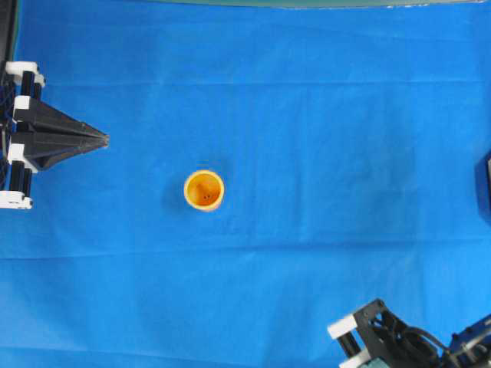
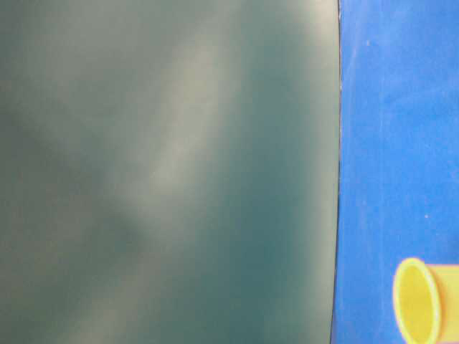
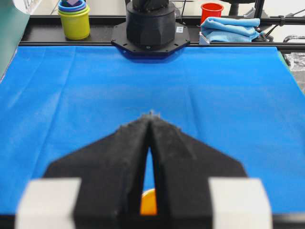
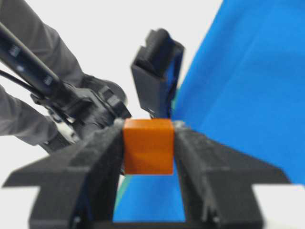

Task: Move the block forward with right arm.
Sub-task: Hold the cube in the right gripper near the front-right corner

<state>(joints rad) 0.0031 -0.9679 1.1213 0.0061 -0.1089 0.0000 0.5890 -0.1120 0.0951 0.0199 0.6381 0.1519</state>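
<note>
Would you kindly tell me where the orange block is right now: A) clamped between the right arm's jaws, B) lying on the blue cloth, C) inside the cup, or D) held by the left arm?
A: the right wrist view shows the orange block squeezed between the right gripper's jaws, lifted off the blue cloth.

The overhead view looks straight down from well above on the blue-covered counter [image 1: 307, 115], with the left hand [image 1: 103, 139] at its left edge, the right hand's frame [image 1: 368, 330] in the lower right corner, and the cup [image 1: 204, 190] between them. The table-level view sits very close, turned on its side; a green panel [image 2: 165, 172] fills most of it and the cup [image 2: 419, 299] is cut off at the lower right. The left wrist view looks along its hand [image 3: 151, 116] across the counter. The right wrist view looks out past its hand [image 4: 148, 125], close on the block [image 4: 148, 145] between the fingers.
</note>
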